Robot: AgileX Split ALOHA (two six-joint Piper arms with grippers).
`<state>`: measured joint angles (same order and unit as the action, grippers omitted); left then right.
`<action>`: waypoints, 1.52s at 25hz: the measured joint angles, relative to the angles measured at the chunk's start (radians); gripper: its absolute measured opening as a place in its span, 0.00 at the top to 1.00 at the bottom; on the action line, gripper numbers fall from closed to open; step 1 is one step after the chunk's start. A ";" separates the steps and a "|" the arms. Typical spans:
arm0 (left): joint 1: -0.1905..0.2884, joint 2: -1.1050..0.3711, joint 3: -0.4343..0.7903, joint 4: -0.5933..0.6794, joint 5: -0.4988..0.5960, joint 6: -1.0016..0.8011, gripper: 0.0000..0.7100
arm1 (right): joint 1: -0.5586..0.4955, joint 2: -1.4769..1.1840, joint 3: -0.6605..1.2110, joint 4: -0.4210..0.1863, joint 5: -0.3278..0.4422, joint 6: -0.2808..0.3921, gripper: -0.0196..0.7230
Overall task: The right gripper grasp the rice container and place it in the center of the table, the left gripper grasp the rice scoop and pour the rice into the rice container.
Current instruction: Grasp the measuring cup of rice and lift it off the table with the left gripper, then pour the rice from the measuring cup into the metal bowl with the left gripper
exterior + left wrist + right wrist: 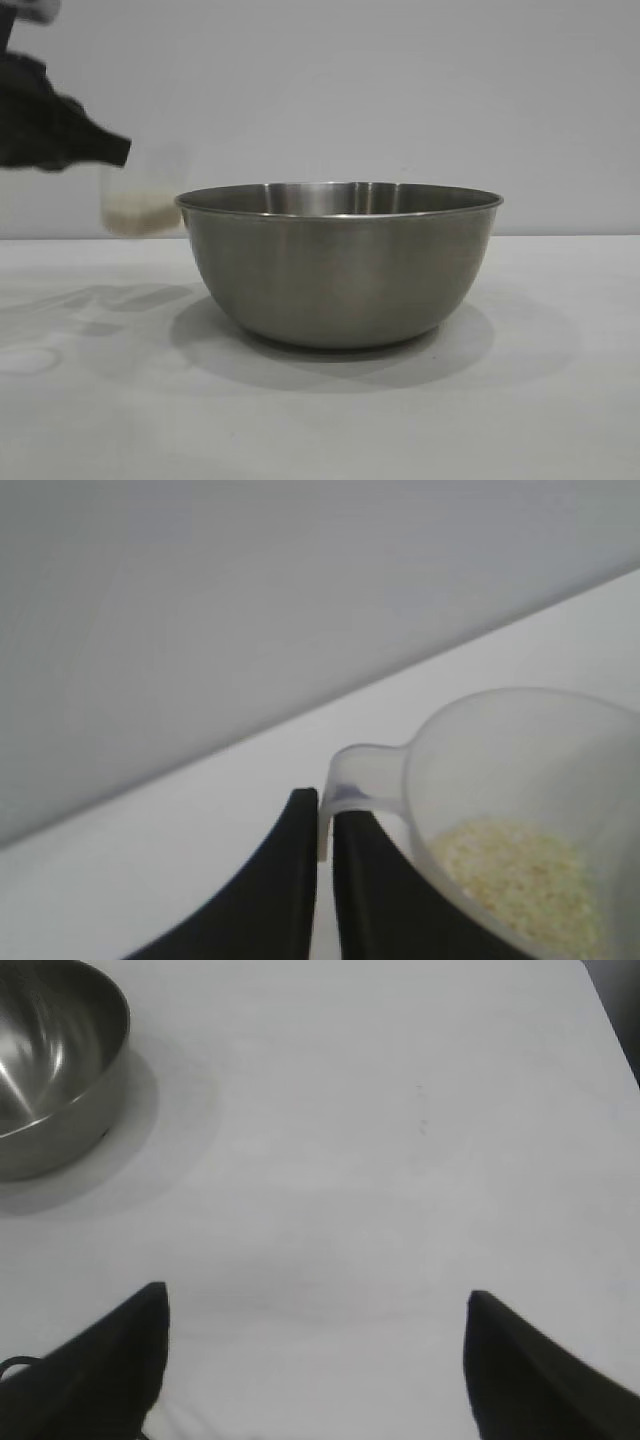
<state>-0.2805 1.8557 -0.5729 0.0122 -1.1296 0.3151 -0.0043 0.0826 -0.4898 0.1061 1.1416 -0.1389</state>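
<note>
The steel rice container (340, 265) stands on the white table (560, 400) in the middle of the exterior view; its rim also shows in the right wrist view (50, 1060). My left gripper (118, 150) is at the left, shut on the side handle of the translucent rice scoop (140, 195), which hangs above the table just left of the bowl's rim. In the left wrist view the left gripper (327, 815) pinches the handle of the rice scoop (520, 810), with rice (520, 875) lying in its bottom. My right gripper (318, 1305) is open over bare table, away from the bowl.
A plain grey wall (400, 90) backs the table. The table's far edge and corner (600, 1000) show in the right wrist view.
</note>
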 joint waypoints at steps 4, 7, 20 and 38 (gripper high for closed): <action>0.000 -0.035 -0.065 0.130 -0.002 0.120 1.00 | 0.000 0.000 0.000 0.000 0.000 0.000 0.22; 0.000 -0.037 -0.118 0.240 -0.002 0.173 1.00 | 0.000 0.000 0.000 0.000 0.000 0.000 0.22; 0.000 -0.037 -0.242 0.634 -0.002 0.416 1.00 | 0.000 0.000 0.000 0.000 0.000 0.000 0.22; -0.048 -0.037 -0.248 0.873 0.078 0.801 1.00 | 0.000 0.000 0.000 0.000 0.000 0.000 0.22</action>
<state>-0.3286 1.8190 -0.8208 0.8851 -1.0521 1.1160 -0.0043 0.0826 -0.4898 0.1061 1.1416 -0.1389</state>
